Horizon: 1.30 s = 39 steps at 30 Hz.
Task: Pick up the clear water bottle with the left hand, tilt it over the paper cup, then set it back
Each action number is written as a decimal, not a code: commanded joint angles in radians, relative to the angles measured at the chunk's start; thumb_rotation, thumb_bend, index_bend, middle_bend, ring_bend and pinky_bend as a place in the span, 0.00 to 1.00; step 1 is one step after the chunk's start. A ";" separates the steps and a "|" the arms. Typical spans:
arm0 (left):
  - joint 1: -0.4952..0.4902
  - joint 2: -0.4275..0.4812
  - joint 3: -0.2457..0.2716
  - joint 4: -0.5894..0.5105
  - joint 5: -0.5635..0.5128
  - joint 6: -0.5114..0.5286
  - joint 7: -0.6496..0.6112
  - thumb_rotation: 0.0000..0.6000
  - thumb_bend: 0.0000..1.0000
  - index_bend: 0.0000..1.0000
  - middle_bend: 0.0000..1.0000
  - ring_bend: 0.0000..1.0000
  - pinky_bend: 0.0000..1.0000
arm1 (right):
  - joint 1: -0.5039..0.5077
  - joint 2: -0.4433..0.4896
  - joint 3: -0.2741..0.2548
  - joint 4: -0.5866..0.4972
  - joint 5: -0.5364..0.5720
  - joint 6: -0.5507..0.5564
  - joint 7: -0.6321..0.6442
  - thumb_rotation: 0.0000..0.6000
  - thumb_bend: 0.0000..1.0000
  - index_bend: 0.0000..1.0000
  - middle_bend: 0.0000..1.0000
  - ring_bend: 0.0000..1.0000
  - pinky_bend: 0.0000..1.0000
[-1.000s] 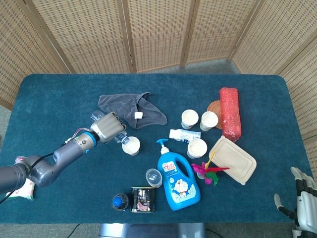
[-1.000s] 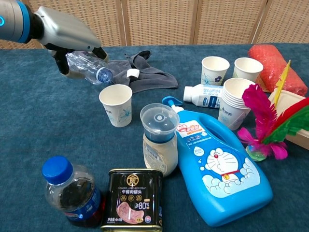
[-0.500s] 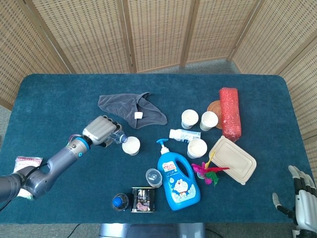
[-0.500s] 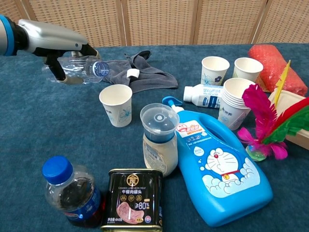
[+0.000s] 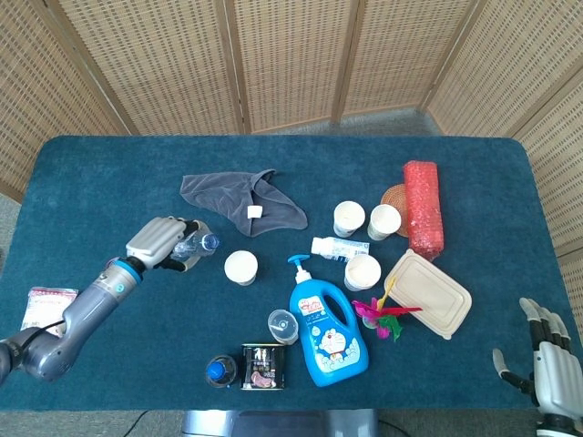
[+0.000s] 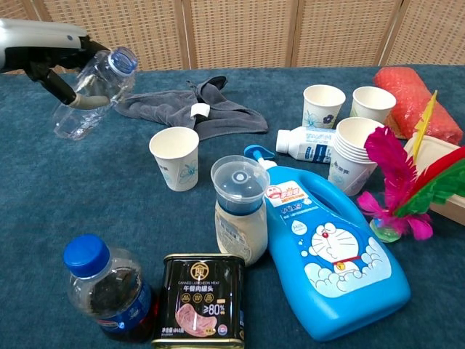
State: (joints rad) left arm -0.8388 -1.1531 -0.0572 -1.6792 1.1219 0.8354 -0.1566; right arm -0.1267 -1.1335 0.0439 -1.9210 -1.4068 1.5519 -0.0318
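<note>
My left hand (image 5: 157,242) (image 6: 45,57) grips the clear water bottle (image 6: 94,89) (image 5: 189,248) in the air, left of the paper cup (image 6: 175,158) (image 5: 240,267). The bottle is tilted, its blue-capped neck pointing up and right, its base down to the left. It hangs clear of the cup, with a gap between them. The cup stands upright on the blue tabletop. My right hand (image 5: 546,368) shows at the lower right corner of the head view with fingers apart, holding nothing.
A grey cloth (image 5: 241,199) lies behind the cup. In front stand a dark cola bottle (image 6: 109,289), a black tin (image 6: 200,299), a lidded jar (image 6: 239,207) and a blue detergent bottle (image 6: 327,251). More cups (image 6: 322,105), a small white bottle (image 6: 309,145), feathers and a takeaway box (image 5: 427,293) fill the right.
My left hand has drawn back to the left with the bottle, away from the cup. The bottle's neck has swung from pointing down at the cup to pointing upward.
</note>
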 commanded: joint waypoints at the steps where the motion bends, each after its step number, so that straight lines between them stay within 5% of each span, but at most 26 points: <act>1: 0.088 0.039 -0.024 -0.040 0.051 0.033 -0.173 0.99 0.61 0.33 0.40 0.39 0.51 | 0.006 -0.001 0.002 -0.004 0.001 -0.006 -0.007 1.00 0.40 0.00 0.03 0.00 0.00; 10: 0.237 0.103 -0.008 -0.023 0.204 0.111 -0.520 0.99 0.61 0.32 0.40 0.39 0.50 | 0.032 -0.008 0.011 -0.018 -0.001 -0.025 -0.032 1.00 0.39 0.00 0.03 0.00 0.00; 19: 0.374 0.084 0.055 0.105 0.362 0.268 -0.781 0.99 0.60 0.31 0.39 0.38 0.48 | 0.048 -0.015 0.012 -0.030 -0.001 -0.035 -0.055 1.00 0.39 0.00 0.03 0.00 0.00; 39: 0.448 -0.032 0.075 0.328 0.400 0.317 -1.006 0.98 0.59 0.30 0.39 0.37 0.46 | 0.056 -0.016 0.008 -0.042 0.007 -0.031 -0.069 1.00 0.40 0.00 0.03 0.00 0.00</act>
State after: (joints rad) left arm -0.3896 -1.1789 0.0187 -1.3575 1.5188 1.1547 -1.1572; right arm -0.0702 -1.1501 0.0521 -1.9629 -1.4003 1.5206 -0.1008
